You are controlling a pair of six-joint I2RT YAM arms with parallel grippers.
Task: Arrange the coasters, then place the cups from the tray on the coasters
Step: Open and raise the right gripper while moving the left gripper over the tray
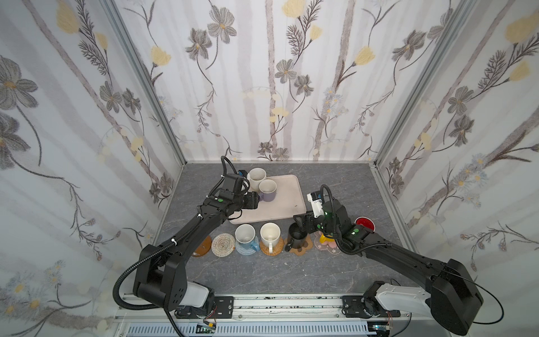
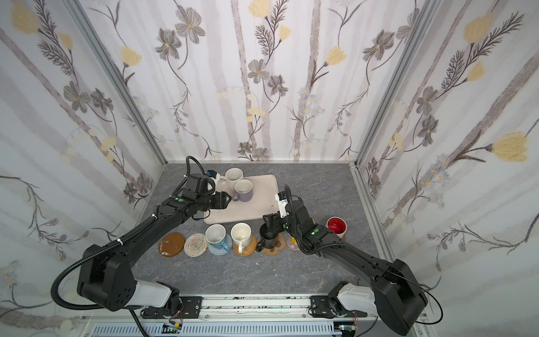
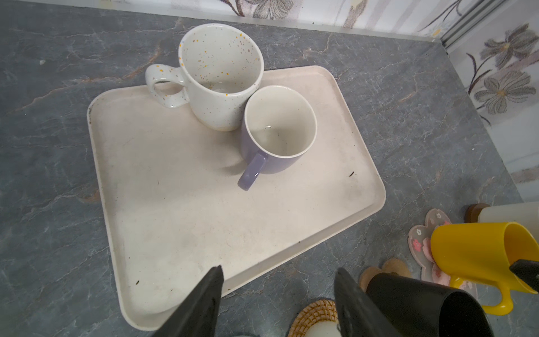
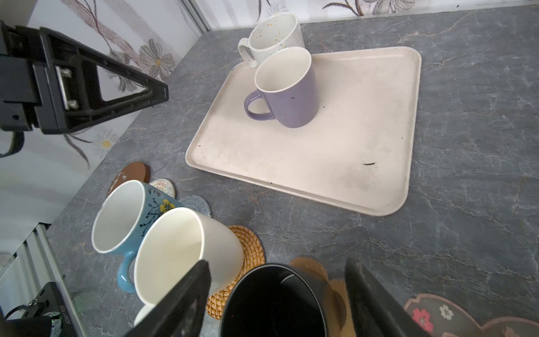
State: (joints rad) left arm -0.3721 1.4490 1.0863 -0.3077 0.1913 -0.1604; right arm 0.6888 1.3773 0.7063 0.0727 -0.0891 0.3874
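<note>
Lavender ceramic mug (image 3: 280, 131) is the thing to watch: it stands upright on the cream-beige rectangular plastic tray (image 3: 204, 218), touching the speckled cream-white mug (image 3: 221, 78) on its far side from the left gripper (image 3: 279, 270). That gripper hovers over the tray's near edge with its jaws apart and nothing between them, and the lavender mug lies straight ahead of it, clearly apart. The mug's loop handle (image 3: 252, 172) sticks out toward the gripper, slightly to one side of the line between the jaws, so I judge that a forward reach with a small turn would bring the jaws across the handle. The left arm is plainly the nearer one. The right gripper (image 4: 277, 262) sits low over the black mug (image 4: 274, 303) on the brown paw-shaped coaster (image 1: 304, 248), jaws spread either side of it with gaps showing, gripping nothing. Two coasters lie bare at the left end of the row on the grey marbled surface (image 3: 43, 146): the brown wooden disc (image 2: 171, 244) and the round beige woven mat (image 2: 195, 245), both on the left arm's side
</note>
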